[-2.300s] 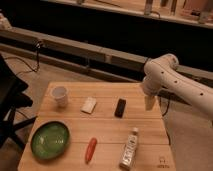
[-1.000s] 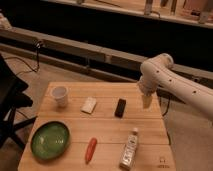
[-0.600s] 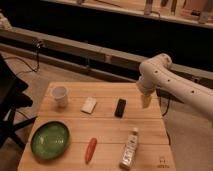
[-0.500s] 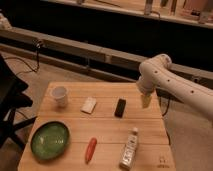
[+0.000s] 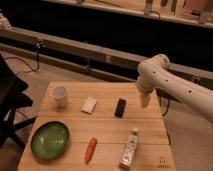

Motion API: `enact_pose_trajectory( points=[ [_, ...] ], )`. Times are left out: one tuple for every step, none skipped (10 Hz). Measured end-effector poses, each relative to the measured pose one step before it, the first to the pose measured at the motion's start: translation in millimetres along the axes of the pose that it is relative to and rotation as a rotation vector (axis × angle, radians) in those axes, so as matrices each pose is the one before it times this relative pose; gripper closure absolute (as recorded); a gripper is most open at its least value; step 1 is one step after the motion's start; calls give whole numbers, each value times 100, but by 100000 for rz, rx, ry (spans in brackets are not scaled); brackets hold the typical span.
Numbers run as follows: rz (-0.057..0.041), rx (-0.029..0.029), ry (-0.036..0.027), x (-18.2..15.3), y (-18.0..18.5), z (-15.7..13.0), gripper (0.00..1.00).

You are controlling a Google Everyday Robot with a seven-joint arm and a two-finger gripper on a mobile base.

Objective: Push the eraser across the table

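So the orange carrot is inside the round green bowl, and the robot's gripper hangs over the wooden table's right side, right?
Not quite. The camera view shows the orange carrot lying on the light wooden table, just right of the round green bowl, not inside it. The gripper does hang over the table's right side, right of the small black eraser.

No word, number or brand can be read anywhere in the frame. The bottle (image 5: 130, 150), right of centre at the bottom, wears a pale label with darker patches, but no letter comes out. A small dark mark (image 5: 161, 161) sits on the table (image 5: 105, 127) at its lower right corner, perhaps a stamped logo. The gripper (image 5: 144, 101) hangs right of centre, over the table's right side.
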Motion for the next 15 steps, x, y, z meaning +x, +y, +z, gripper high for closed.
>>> enact_pose_trajectory(
  points=[
    [-299,109,134,-74,-99,155,20],
    [-397,63,-49,-191,-115,108,20],
    [-163,-32,24,-40,-15,99,20],
    [-59,86,51,4,-32,82,20],
    [-257,68,72,-93,-64,99,20],
    [-252,45,26,-88,-48,144,20],
    [-116,-38,4,-43,-7,107,20],
    [-201,60,4,-94,-67,81,20],
    [-148,-18,70,-35,-34,126,20],
    [-126,5,29,-34,-9,98,20],
    [-145,103,12,-50,-56,78,20],
    [-202,120,49,-69,-73,77,20],
    [-194,2,-21,-82,-22,116,20],
    [-268,-19,40,-74,13,153,20],
    [-138,123,24,-51,-35,54,20]
  ],
)
